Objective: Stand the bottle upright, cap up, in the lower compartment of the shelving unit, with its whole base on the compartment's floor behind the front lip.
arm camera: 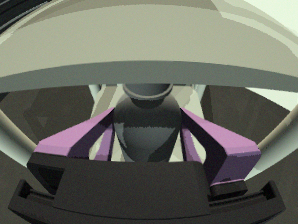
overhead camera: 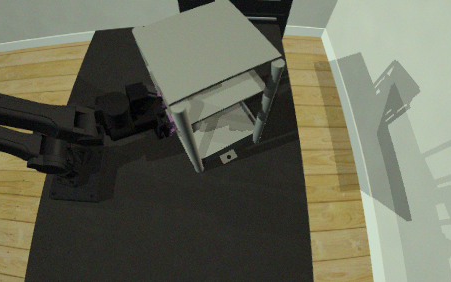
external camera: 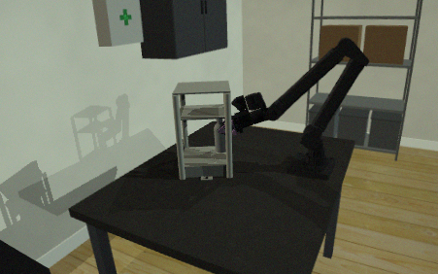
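The grey bottle [external camera: 219,138] [arm camera: 147,129] stands upright, cap up, at the right side of the lower compartment of the grey shelving unit [overhead camera: 205,45] [external camera: 201,87]. Its base is at or just above the compartment floor [external camera: 196,156]; I cannot tell whether they touch. My gripper [overhead camera: 167,119] [external camera: 228,127] [arm camera: 147,113] reaches in from the unit's right side and its purple fingers are shut on the bottle's body below the cap. In the wrist view the middle shelf [arm camera: 147,36] arches over the bottle. In the top view the unit's top hides the bottle.
The unit stands on a black table [overhead camera: 175,225] [external camera: 219,219] near the wall. A small tag [overhead camera: 228,156] [external camera: 207,178] lies in front of its base. A tall storage rack [external camera: 364,73] stands behind the arm, with wall cabinets above.
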Controlling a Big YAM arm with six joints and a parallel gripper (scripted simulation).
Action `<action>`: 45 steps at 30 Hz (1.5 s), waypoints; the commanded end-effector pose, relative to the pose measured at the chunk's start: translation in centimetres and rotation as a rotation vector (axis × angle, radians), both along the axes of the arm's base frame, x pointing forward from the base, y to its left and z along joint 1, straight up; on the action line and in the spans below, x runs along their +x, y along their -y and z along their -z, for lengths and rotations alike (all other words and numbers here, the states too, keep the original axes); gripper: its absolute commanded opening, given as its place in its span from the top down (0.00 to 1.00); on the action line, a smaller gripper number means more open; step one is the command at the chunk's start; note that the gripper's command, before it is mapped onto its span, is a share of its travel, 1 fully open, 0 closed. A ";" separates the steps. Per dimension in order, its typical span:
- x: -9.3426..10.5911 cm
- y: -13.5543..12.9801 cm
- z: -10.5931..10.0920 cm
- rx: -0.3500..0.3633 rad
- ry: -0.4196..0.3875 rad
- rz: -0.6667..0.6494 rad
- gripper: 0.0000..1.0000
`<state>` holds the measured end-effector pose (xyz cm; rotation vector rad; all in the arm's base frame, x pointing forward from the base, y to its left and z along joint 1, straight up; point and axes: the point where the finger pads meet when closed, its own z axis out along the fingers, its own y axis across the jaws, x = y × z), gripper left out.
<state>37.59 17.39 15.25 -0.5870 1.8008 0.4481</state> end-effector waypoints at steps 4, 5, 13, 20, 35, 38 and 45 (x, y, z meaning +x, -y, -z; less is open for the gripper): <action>2.2 -0.6 -3.3 0.038 0.085 0.006 0.59; 2.0 -0.6 -3.0 0.036 0.080 0.006 0.59; 0.8 -0.3 -1.1 0.028 0.052 0.004 0.59; 0.8 -0.3 -1.6 0.032 0.064 0.004 0.59; 1.1 -0.4 -2.4 0.037 0.082 0.003 0.59; 0.8 -0.3 -1.6 0.034 0.071 0.003 0.59; 0.2 -0.3 0.0 0.026 0.045 0.001 0.59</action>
